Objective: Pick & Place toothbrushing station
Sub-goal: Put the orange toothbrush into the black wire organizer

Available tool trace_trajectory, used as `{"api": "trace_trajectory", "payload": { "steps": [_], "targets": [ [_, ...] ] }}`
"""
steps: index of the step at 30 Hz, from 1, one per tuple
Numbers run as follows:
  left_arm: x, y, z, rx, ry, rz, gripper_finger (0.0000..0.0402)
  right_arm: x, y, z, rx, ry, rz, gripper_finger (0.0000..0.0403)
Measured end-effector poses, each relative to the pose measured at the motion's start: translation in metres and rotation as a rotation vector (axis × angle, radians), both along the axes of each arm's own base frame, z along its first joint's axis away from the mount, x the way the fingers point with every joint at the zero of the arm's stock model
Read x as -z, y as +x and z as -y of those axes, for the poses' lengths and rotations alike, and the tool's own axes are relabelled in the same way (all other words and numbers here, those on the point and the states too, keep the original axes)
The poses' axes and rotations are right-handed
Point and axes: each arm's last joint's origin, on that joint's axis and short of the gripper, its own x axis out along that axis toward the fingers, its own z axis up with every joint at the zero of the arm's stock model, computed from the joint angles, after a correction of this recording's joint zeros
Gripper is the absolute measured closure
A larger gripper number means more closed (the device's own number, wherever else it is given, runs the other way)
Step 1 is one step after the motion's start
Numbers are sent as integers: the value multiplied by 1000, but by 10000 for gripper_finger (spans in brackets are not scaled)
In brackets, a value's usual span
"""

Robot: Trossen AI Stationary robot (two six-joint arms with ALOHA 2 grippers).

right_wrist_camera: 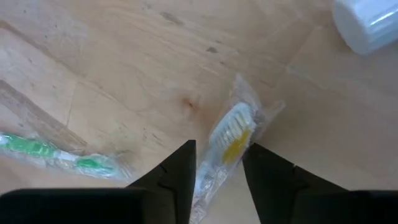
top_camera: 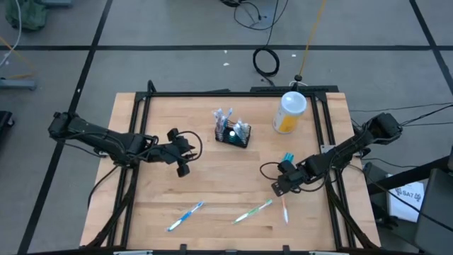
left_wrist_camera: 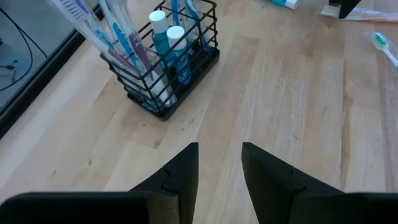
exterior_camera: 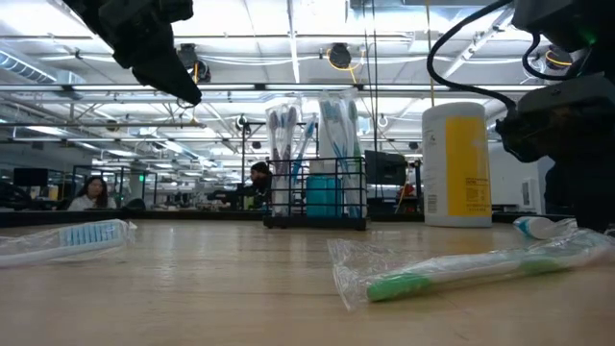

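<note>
The toothbrushing station [top_camera: 233, 132] is a black wire caddy holding wrapped brushes and blue tubes; it stands on its base mid-table, also seen in the left wrist view [left_wrist_camera: 163, 59] and the low view [exterior_camera: 317, 197]. My left gripper [top_camera: 182, 168] [left_wrist_camera: 219, 149] hovers open to its left, with nothing between its fingers. My right gripper [top_camera: 278, 188] [right_wrist_camera: 219, 149] is open and points down near the right front. Its fingers stand either side of a wrapped yellow-and-white toothbrush [right_wrist_camera: 231, 134] lying flat on the table. My right gripper comes at the wrapped toothbrush from above, one finger on each side, just behind the bristle head [right_wrist_camera: 235, 124]. I cannot tell whether the fingers touch its wrapper. The brush lies flat on the table.
A yellow bottle with a white lid [top_camera: 290, 113] stands behind and to the right of the caddy. A teal tube [top_camera: 287, 157] lies by the right gripper. A green wrapped brush [top_camera: 253, 211] and a blue one [top_camera: 185, 215] lie near the front edge. A black frame rims the table.
</note>
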Motion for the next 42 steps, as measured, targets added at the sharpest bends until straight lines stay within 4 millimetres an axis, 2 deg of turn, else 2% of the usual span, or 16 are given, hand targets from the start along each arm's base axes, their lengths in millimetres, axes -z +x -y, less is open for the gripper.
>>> {"api": "trace_trajectory", "payload": {
  "steps": [6, 10, 15, 21, 27, 30, 36, 42],
  "targets": [
    [1, -1, 2, 19, -61, -11, 272, -1, 1, 0, -2, -8, 20, 329],
    [3, -3, 8, 104, -137, -47, 272, -9, 5, -1, -56, -14, 128, 362],
    [3, -5, 19, 170, -175, -59, 272, -30, 19, -3, -121, -70, 410, 396],
    [3, -7, 28, 213, -174, -58, 272, -60, 35, -8, -225, -169, 770, 391],
    [2, -7, 29, 174, -122, -29, 272, -93, 50, 1, -299, -469, 1121, 401],
    [1, -6, 29, 162, -105, -10, 272, -107, 54, 11, -293, -670, 1216, 402],
    [-1, -5, 30, 180, -92, 12, 272, -126, 58, 36, -249, -1052, 1261, 402],
    [-1, -5, 30, 183, -89, 11, 272, -135, 60, 64, -155, -1226, 1224, 402]
  ]
}}
